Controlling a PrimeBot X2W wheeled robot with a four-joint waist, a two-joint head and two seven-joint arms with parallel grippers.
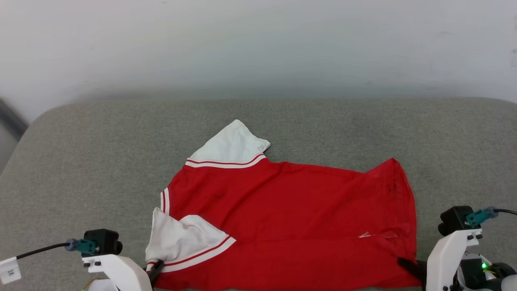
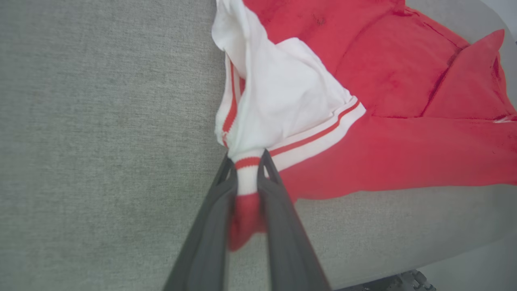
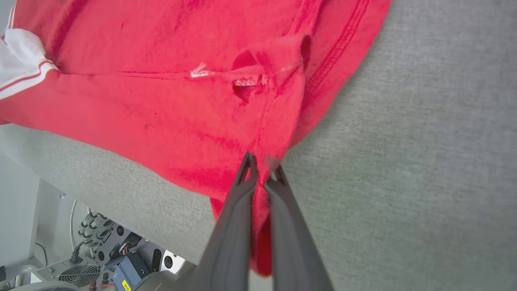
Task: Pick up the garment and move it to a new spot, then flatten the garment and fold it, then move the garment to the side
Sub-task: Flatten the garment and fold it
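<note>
Slippage threatens: both grips catch only thin edges, so an uneven pull could free one. Head view: garment (image 1: 291, 218) lies spread on the table (image 1: 80, 161), stopping short of its front edge. Left wrist view: left end effector (image 2: 246, 157) pinches the striped sleeve cuff. Right wrist view: right end effector (image 3: 262, 161) clamps the hem corner.

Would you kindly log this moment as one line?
left gripper: shut on garment, striped sleeve cuff | right gripper: shut on garment, red hem corner | garment: lying spread on grey cushion
</note>
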